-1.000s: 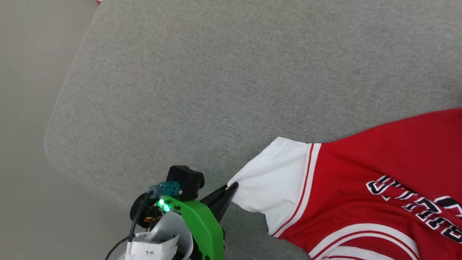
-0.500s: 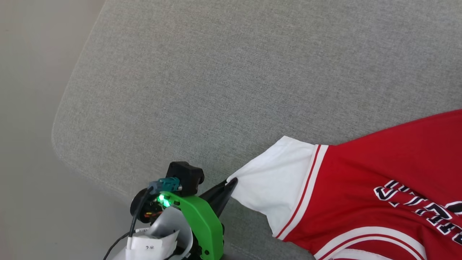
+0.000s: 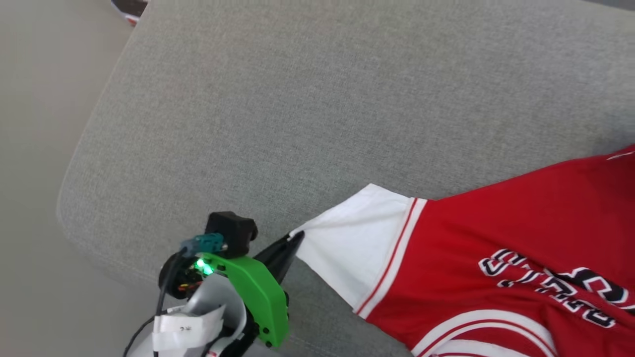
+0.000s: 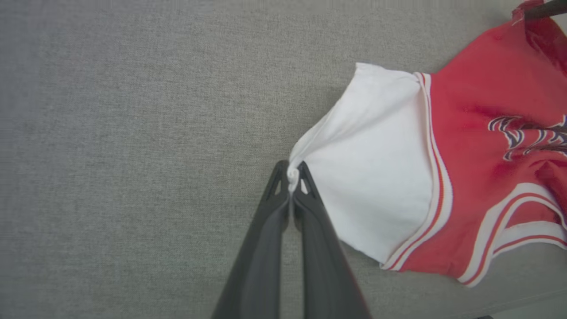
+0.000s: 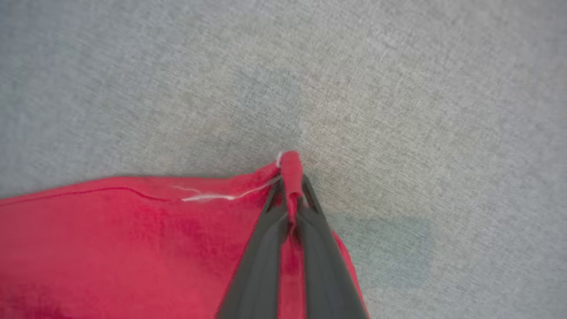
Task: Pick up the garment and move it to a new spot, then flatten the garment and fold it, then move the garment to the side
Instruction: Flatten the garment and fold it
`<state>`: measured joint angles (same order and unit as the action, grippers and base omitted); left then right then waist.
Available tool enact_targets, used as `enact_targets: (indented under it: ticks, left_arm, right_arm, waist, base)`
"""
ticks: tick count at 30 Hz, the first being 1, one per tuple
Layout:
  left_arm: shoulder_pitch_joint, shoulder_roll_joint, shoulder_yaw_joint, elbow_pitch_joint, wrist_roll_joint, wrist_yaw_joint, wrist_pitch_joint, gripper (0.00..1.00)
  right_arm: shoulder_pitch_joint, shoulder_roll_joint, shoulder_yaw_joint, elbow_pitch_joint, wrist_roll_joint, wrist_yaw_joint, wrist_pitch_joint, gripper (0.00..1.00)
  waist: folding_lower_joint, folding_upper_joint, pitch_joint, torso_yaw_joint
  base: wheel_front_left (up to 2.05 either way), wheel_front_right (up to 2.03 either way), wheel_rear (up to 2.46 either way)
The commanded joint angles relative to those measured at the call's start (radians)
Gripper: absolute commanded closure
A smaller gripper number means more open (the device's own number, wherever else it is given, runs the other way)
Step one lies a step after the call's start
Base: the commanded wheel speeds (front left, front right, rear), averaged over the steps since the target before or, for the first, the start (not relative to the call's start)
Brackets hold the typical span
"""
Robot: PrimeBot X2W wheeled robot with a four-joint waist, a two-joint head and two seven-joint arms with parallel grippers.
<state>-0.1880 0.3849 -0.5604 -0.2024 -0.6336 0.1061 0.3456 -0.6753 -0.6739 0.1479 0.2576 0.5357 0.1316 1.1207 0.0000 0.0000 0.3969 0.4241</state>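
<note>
The red jersey (image 3: 496, 223) lies spread on the grey cushion (image 3: 273, 99), toward four o'clock in the head view. The left end effector (image 3: 296, 236), at seven o'clock, is pressed together on the very corner of the white sleeve (image 4: 376, 159), and the right end effector (image 5: 290, 181) is pinched shut on a small fold of the red edge. Both bites look thin, so a brisk lift or hard outward pull could drag the cloth free of one grip and let that side slump, while uneven lifting could twist and crease the jersey.

Likely a home living room: a broad grey woven-fabric sofa cushion (image 3: 297, 99) with a rounded corner, above a plain beige floor (image 3: 30, 148).
</note>
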Motion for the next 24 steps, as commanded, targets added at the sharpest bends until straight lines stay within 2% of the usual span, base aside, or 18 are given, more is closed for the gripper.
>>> enact_targets:
  ticks: [1, 12, 24]
  left_arm:
    - [-0.015, 0.014, 0.018, 0.002, -0.007, 0.009, -0.010, 1.00]
    - [-0.057, 0.106, 0.140, -0.044, 0.002, 0.044, -0.034, 1.00]
    - [-0.178, 0.167, 0.237, -0.095, 0.053, 0.076, -0.063, 1.00]
  right_arm:
    - [0.012, 0.003, 0.012, 0.003, 0.017, -0.001, -0.031, 1.00]
    - [-0.024, -0.018, 0.088, -0.036, 0.103, -0.001, -0.314, 1.00]
    - [-0.031, -0.056, 0.132, -0.126, 0.150, -0.001, -0.508, 1.00]
  waist:
    - [0.0000, 0.0000, -0.061, -0.048]
    - [0.0000, 0.0000, -0.230, -0.202]
    - [0.0000, 0.0000, -0.339, -0.337]
  base:
    - [0.00, 0.00, 0.00]
    - [0.00, 0.00, 0.00]
    - [0.00, 0.00, 0.00]
